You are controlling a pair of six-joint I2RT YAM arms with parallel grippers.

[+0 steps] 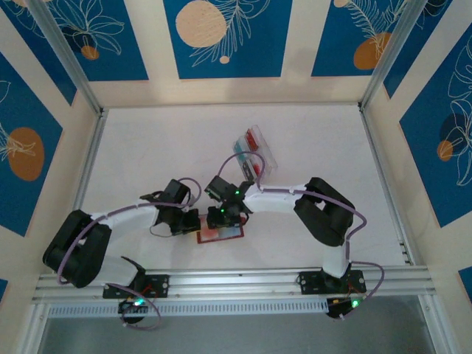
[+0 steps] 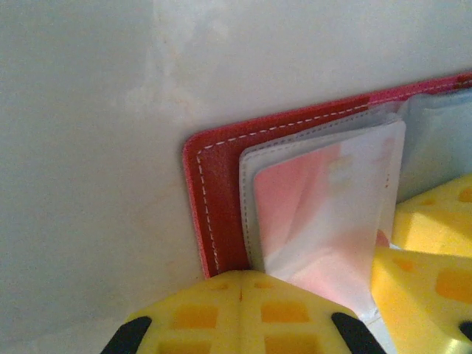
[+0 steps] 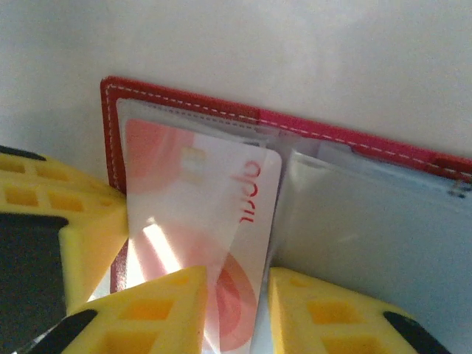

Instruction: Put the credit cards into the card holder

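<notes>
Overall, white table, blue-panelled walls; left end effector closed, right end effector ajar.

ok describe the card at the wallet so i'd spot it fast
The open red card holder lies on the white table near the arms' bases. At its left end, seen from the right wrist, a credit card sits partly tucked in: white with red shapes and lettering, unlike the grey pocket beside it.
</notes>
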